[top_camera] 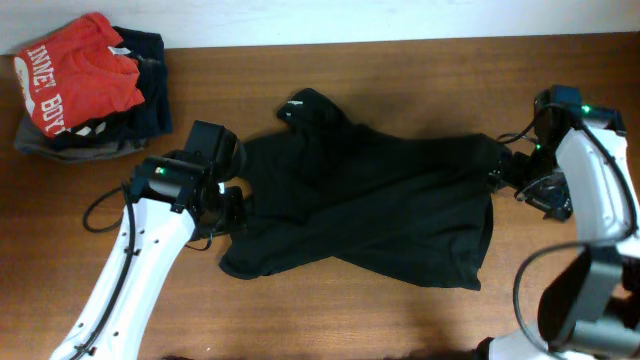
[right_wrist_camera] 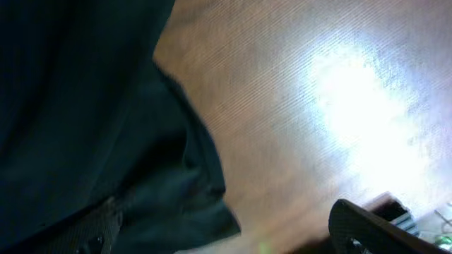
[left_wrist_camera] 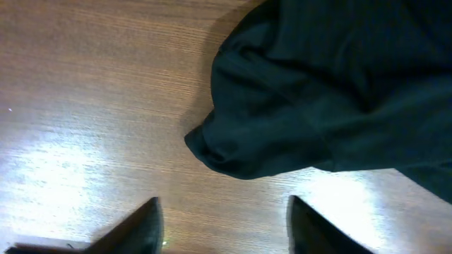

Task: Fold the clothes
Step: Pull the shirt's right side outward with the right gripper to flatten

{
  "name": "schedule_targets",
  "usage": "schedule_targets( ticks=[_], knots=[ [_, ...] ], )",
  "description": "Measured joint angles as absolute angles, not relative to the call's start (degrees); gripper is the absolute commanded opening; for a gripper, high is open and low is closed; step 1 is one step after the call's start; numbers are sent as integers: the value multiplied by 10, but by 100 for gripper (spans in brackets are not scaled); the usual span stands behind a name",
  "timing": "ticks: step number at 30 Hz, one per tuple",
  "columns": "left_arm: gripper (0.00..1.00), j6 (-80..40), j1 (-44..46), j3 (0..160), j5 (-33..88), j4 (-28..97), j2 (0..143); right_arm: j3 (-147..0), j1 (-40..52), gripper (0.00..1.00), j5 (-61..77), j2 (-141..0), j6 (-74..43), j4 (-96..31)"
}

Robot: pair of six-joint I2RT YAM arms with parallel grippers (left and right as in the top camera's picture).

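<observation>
Wooden table (top_camera: 350, 320) bearing black top (top_camera: 380, 210), loosely folded over, rumpled; further folds judged outstanding. Left pincer (left_wrist_camera: 222, 204) seen apart, right pincer (right_wrist_camera: 222, 212) wide apart, nothing clamped.

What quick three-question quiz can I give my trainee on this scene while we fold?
1. True or false: the left pincer is shut on the black top.
2. Where does the red shirt lie? A) on top of the pile of other clothes; B) under the black top; C) on the floor.
3. Fill in: the right pincer is at the black top's ____ edge.
Key: 1 false, the left pincer stands open with the cloth ahead of it; 2 A; 3 right.
</observation>
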State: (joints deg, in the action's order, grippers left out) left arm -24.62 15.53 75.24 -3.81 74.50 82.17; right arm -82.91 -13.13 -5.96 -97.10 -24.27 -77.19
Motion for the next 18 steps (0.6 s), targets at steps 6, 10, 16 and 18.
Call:
schedule_targets(
  ticks=[6, 10, 16, 18],
  knots=[
    [85, -249, 155, 752, -39, 742, 822, -747, -115, 99, -36, -860, -272, -758],
    [85, -249, 155, 752, -36, 740, 827, -670, -106, 99, 7, -813, -259, -725],
    [85, -250, 155, 752, -3, 750, 875, -589, -105, 99, 44, -827, -250, -672],
    [85, -260, 155, 748, 4, 751, 888, -578, -105, 98, 51, -833, -249, -669]
  ],
)
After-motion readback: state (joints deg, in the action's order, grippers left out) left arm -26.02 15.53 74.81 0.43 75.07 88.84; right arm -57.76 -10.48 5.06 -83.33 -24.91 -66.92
